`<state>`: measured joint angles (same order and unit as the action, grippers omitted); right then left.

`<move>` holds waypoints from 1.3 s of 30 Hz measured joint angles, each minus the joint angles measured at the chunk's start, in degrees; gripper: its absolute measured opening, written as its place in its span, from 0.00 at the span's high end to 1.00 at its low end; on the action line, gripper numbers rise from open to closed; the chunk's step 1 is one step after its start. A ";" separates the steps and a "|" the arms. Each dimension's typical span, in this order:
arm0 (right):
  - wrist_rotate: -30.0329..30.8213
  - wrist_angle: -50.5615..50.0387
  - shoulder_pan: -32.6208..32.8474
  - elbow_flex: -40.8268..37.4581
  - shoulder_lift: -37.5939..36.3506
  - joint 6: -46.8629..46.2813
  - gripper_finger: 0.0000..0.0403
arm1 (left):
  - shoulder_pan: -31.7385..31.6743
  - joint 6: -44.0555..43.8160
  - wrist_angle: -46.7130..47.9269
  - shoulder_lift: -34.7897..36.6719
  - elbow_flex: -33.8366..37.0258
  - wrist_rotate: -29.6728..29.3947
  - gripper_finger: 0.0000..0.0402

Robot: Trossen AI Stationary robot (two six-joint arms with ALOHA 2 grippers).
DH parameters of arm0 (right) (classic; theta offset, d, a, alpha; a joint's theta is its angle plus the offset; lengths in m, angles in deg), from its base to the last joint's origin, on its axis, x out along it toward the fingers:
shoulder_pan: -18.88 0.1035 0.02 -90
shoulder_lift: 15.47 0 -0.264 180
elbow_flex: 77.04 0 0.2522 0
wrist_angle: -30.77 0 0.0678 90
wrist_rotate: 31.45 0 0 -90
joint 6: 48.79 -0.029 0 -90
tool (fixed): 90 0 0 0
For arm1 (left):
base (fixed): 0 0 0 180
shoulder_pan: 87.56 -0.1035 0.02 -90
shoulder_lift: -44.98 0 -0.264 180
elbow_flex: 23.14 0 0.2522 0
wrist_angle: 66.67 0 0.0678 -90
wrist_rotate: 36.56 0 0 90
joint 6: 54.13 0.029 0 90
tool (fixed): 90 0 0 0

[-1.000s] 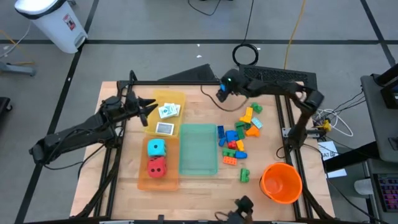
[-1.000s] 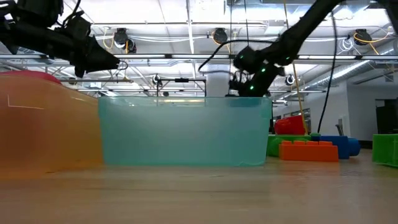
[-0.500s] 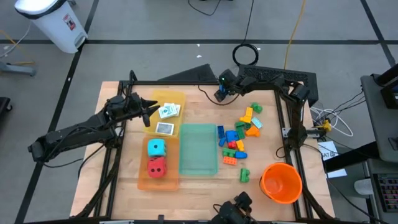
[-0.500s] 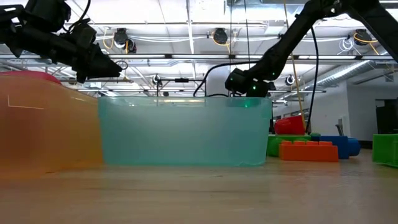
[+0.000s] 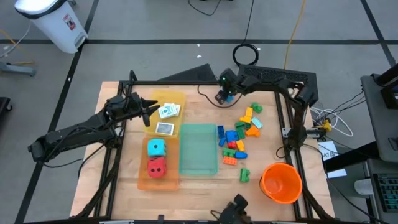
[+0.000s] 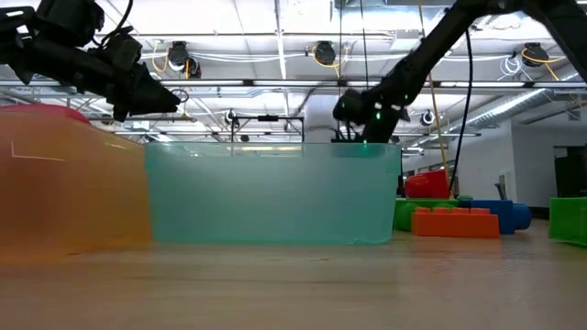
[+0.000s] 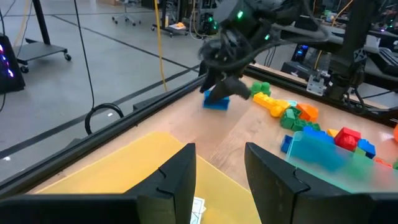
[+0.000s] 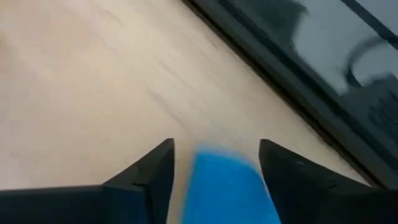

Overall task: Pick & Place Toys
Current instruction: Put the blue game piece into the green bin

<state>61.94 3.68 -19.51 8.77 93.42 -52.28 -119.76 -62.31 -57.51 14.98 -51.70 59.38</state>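
Note:
My right gripper [image 5: 222,98] hangs over the far middle of the table, pointing steeply down. A blue brick [image 8: 227,186] lies between its open fingers; in the left wrist view the brick [image 7: 216,102] sits on the wood under the fingertips. A strip of table shows between the brick and one finger [image 8: 163,163]. My left gripper [image 7: 219,162] hovers open over the yellow tray [image 5: 176,99], which holds white cards [image 5: 168,111]. A teal die [image 5: 156,147] and a red die [image 5: 156,167] rest in the orange tray [image 5: 144,182]. Loose bricks [image 5: 239,137] lie right of the teal tray [image 5: 198,149]. My right gripper straddles the blue brick from above, slanting down. One finger stands clear of it. Whether the other finger [image 8: 280,171] touches the brick's side, I cannot tell. The brick lies on the table.
The big orange bucket [image 5: 281,182] stands at the near right corner. A dark frame rail [image 7: 124,121] runs along the table's far edge, just behind the blue brick. Bare wood lies between the yellow tray and the brick.
My right arm has changed its pose, and its gripper has tipped more steeply downward over the far middle of the table, staying at about the same spot. My left arm has kept still.

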 joint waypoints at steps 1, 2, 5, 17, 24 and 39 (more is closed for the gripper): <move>-1.43 -0.19 0.47 0.00 -1.45 0.23 0.53 | 0.00 0.00 0.00 0.00 0.00 0.00 0.65; -3.61 -0.35 1.17 0.08 -3.06 0.66 0.56 | -0.02 0.00 0.00 0.00 0.00 -0.04 0.65; -8.20 -1.30 3.60 0.33 -6.97 2.43 0.65 | -0.02 0.00 0.02 0.00 0.00 -0.05 0.65; 8.53 -12.08 7.26 0.21 -11.51 8.14 0.69 | 0.00 -1.21 0.04 0.00 0.00 -0.01 0.65; -6.21 -9.74 -1.76 -1.82 -11.10 3.97 0.35 | 0.04 -2.67 0.13 0.00 -0.02 0.07 0.65; -6.70 -2.50 -3.52 -7.50 -3.37 3.98 0.09 | 0.03 -2.71 0.09 0.00 -0.02 0.02 0.65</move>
<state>55.24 1.18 -23.03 1.27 90.05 -48.31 -119.73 -65.02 -57.42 14.98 -51.73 59.40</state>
